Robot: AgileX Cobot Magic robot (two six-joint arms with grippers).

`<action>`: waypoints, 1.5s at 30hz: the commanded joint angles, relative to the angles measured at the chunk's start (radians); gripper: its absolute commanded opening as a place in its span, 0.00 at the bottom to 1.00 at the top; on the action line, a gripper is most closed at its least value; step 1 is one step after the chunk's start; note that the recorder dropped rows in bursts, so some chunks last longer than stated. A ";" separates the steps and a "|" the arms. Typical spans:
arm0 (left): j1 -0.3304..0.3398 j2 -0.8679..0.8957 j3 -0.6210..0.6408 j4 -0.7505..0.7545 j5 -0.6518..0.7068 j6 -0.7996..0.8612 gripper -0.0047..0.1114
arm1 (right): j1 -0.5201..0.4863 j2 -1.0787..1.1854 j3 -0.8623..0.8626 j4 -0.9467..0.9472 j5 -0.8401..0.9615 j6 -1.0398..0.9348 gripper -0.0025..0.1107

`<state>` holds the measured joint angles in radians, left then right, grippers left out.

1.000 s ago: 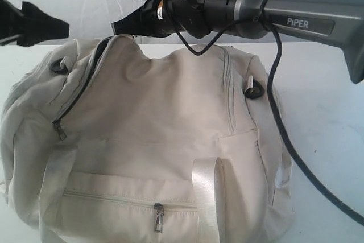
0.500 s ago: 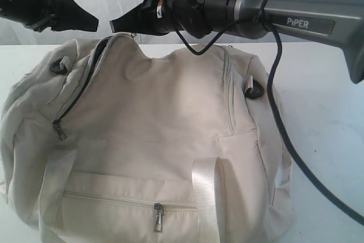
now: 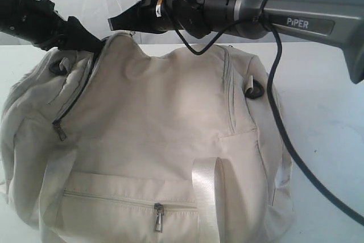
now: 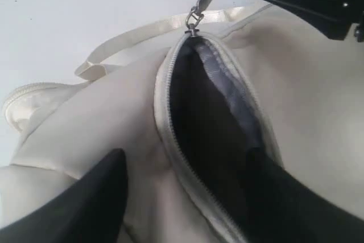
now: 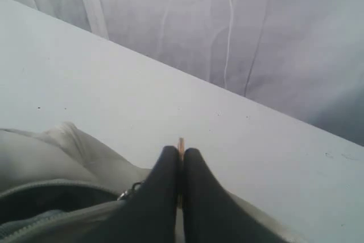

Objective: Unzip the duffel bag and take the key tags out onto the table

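The cream-white duffel bag [image 3: 159, 118] lies on the white table [image 3: 324, 112]. Its top zipper is parted, showing the dark lining [image 4: 210, 123]. My right gripper [image 3: 114, 24] is shut on the metal zipper pull [image 4: 196, 12] at the bag's far top edge, and a thin sliver of the pull shows between its fingertips [image 5: 181, 152]. My left gripper [image 4: 186, 157] is open at the mouth of the bag. One of its fingers [image 4: 91, 197] rests over the outer fabric, the other [image 4: 278, 197] sits inside the opening. The key tags are hidden.
A black cable [image 3: 284, 140] hangs from the right arm [image 3: 296, 18] across the bag's right end. A zipped front pocket with a metal pull [image 3: 158, 218] and a pale webbing handle [image 3: 206, 192] face the near side. A white curtain [image 5: 239, 27] closes the back.
My left gripper has come in from the left edge, moving right and down to the bag's open zipper. The right gripper has stayed put on the pull.
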<state>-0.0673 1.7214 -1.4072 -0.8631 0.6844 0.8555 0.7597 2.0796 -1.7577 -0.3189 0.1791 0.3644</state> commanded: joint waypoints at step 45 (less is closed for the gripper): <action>0.035 -0.008 -0.002 -0.022 -0.275 -0.023 0.04 | -0.092 -0.012 0.003 0.004 0.110 -0.004 0.02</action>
<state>-0.0786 1.7398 -1.4072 -0.8910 0.4283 0.8648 0.7037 2.0796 -1.7577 -0.2884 0.2456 0.3718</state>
